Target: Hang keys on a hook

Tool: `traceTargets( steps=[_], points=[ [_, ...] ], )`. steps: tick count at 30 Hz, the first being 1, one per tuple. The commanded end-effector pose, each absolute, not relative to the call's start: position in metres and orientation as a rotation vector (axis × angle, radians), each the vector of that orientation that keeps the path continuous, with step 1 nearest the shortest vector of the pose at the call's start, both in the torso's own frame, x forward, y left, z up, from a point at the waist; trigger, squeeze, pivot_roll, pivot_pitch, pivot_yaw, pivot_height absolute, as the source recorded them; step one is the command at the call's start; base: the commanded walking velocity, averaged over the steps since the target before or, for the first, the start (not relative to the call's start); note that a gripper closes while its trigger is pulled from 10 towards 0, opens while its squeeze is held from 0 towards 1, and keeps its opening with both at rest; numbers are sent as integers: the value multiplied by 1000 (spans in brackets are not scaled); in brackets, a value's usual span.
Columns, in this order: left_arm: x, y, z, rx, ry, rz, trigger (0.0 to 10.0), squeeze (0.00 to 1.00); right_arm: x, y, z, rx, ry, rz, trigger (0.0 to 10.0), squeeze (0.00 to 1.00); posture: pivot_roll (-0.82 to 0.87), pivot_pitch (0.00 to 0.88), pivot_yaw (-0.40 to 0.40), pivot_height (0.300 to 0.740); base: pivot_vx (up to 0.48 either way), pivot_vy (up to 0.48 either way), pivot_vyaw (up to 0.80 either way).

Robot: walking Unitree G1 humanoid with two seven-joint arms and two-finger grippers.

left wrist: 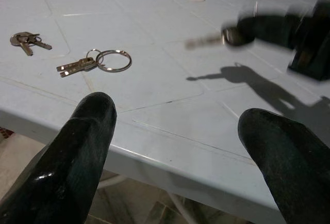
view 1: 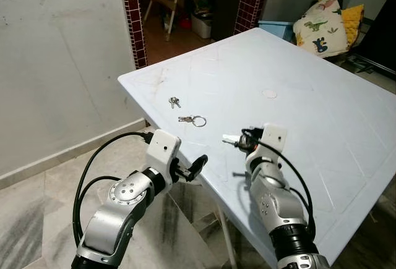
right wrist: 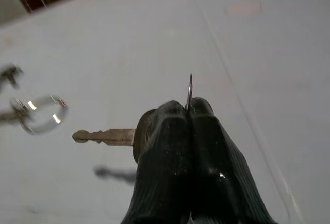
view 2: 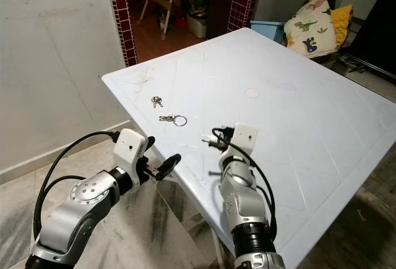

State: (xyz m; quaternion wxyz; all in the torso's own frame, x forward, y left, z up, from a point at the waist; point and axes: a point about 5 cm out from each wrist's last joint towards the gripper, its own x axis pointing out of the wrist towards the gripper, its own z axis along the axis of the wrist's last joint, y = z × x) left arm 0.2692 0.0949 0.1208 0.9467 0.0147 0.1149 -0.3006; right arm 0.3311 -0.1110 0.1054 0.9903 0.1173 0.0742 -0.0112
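Pinching a thin ring with a silver key (right wrist: 103,137) above the white plastic bench (view 1: 322,133), the right gripper (right wrist: 188,112) is risking a slip; the left gripper (left wrist: 175,126) is gaping wide off the near edge.

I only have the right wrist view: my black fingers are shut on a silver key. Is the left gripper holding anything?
Observer: No. The left gripper is open with nothing between its fingers, at the near edge of the white plastic table.
Operator: How many key sets lie on the table?
Observer: Two: a small pair of silver keys and, nearer the robot, brass-toned keys on a large silver ring.
Operator: Is my key touching the table?
Observer: Likely not. In the left wrist view the silver key held by the right gripper hangs apart from its shadow.
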Motion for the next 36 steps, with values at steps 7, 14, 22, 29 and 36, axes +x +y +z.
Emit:
traceTargets(
  steps=[7,14,22,29,36],
  points=[
    [279,96,131,38,154,-540,10000,0,334,-94,151,274,-50,104,4941,0,99,26,-50,740,0,0,0],
    [284,99,128,32,148,-452,10000,0,324,-92,172,265,-149,167,10000,0,87,23,-49,740,0,0,0],
    [288,97,131,29,118,-434,10000,0,311,-101,173,-175,-202,291,10000,0,77,23,-52,740,0,0,0],
    [288,100,127,35,132,-422,10000,0,304,-126,146,-120,-34,262,10000,0,83,26,-57,740,0,0,0],
    [286,100,125,26,141,-430,10000,0,278,-132,114,-144,129,308,10000,0,78,30,-53,740,0,0,0]
  ],
)
